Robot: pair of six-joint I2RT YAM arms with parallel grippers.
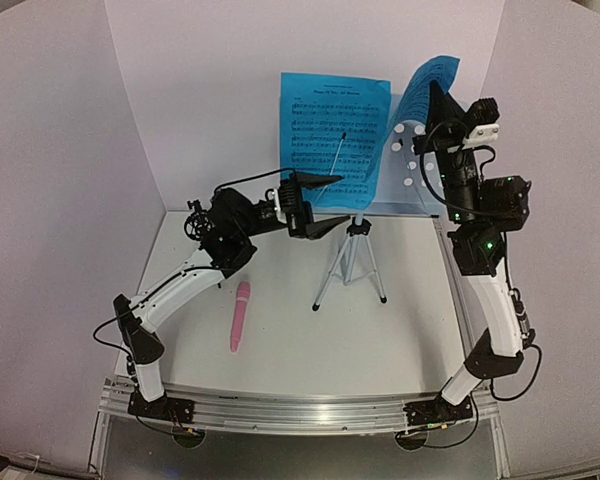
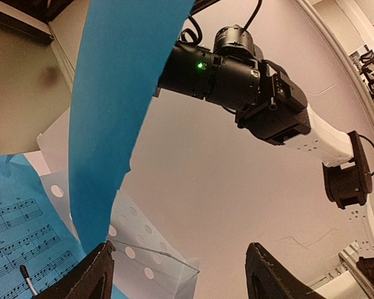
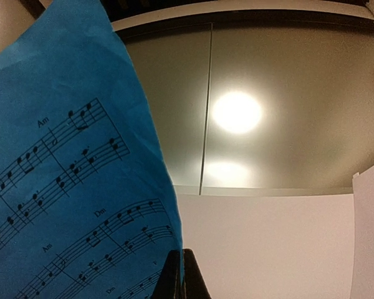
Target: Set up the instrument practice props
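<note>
The pale blue perforated music stand (image 1: 412, 170) stands on its silver tripod (image 1: 351, 265) at the back of the table. One bright blue music sheet (image 1: 332, 138) rests on the stand. My right gripper (image 1: 439, 102) is raised at the stand's right end and is shut on the edge of the second blue sheet (image 1: 426, 82); the right wrist view shows the fingers (image 3: 182, 274) pinching it (image 3: 68, 187). My left gripper (image 1: 328, 204) is open and empty in front of the stand's lower edge (image 2: 134, 252). The pink microphone (image 1: 240, 315) lies on the table. A small black tripod holder (image 1: 194, 220) shows partly behind my left arm.
White walls close the table (image 1: 420, 320) at the back and both sides. My right arm (image 2: 237, 68) fills the upper part of the left wrist view, with the held sheet (image 2: 118, 106) hanging before it. A metal rail (image 1: 300, 412) runs along the near edge.
</note>
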